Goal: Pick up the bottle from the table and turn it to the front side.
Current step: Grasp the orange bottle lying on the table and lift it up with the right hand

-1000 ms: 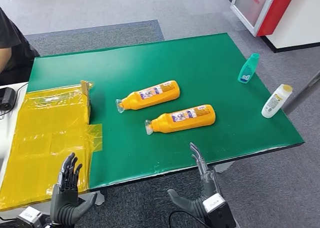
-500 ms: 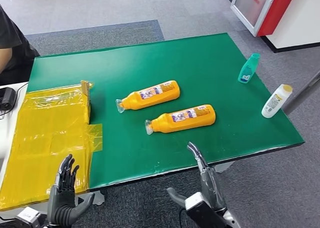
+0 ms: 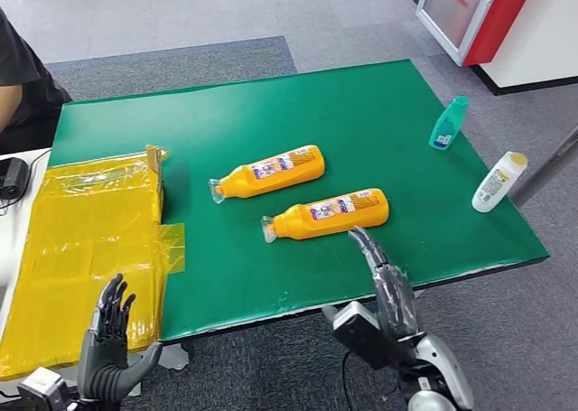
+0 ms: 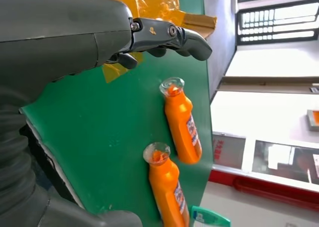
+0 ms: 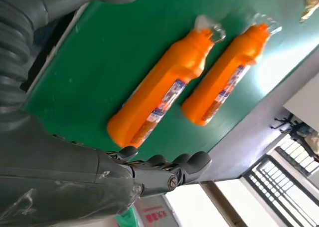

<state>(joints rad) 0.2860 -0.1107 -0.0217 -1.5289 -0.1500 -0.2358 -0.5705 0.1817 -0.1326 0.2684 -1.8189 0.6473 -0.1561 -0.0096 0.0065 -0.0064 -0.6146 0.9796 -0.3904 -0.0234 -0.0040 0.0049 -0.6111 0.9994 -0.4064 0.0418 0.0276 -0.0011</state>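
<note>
Two orange bottles lie on their sides on the green tabletop point(image 3: 382, 104), roughly parallel, clear caps pointing toward the left edge. The near bottle point(image 3: 327, 214) lies closer to the front edge; the far bottle point(image 3: 269, 172) lies just behind it, nearer centre. Both show printed labels facing up.

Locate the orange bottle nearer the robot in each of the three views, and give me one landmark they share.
Head view: the nearer orange bottle lies on its side at the middle of the green table, just beyond the right hand.
Left wrist view: it runs off one picture edge, clear cap toward the camera.
Right wrist view: it is the bigger bottle, just past the fingers.
Shared landmark: the second orange bottle lying parallel beside it.
</note>
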